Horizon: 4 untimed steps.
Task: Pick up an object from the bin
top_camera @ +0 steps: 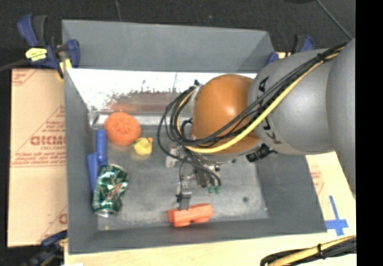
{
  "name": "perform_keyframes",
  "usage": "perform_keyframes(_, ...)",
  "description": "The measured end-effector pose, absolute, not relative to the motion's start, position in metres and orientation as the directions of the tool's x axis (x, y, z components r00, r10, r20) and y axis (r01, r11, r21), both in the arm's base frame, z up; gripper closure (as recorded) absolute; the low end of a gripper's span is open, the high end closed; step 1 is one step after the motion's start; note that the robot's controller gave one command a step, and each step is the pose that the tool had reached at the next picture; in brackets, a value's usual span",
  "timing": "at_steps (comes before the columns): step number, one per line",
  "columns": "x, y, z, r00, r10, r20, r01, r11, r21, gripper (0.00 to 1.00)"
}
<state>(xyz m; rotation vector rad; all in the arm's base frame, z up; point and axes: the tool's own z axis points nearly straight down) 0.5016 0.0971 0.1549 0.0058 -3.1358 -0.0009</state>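
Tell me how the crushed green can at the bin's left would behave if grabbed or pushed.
The green can looks crushed and dented, so it is probably light and may buckle further under a squeeze. Its shiny, creased skin could slip. Flattened, it seems unlikely to roll; a push might shove the blue tool beside it.

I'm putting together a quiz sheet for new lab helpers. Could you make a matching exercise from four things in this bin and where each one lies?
Things:
1. fuzzy orange ball
2. crushed green can
3. orange-red block
4. long blue thing

Places:
A. at the near wall, right by the gripper
B. lengthwise along the left wall
C. in the near-left corner
D. toward the far left, beside a small yellow thing

Pairs: 1-D, 2-C, 3-A, 4-B
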Motion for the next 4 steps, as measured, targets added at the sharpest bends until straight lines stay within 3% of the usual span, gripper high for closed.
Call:
perform_keyframes(1, 0.503, 0.097, 0.159, -1.0, 0.0, -0.001, 0.0, 1.0, 0.002, 0.0)
perform_keyframes(2, 0.491, 0.057, 0.107, -0.965, -0.261, -0.007, -0.261, 0.965, 0.001, 0.0)
perform_keyframes(3, 0.482, 0.087, 0.097, -0.979, -0.206, -0.001, -0.206, 0.979, 0.0, 0.0)
perform_keyframes(4, 0.479, 0.074, 0.079, -0.93, -0.368, -0.013, -0.368, 0.93, 0.001, 1.0)
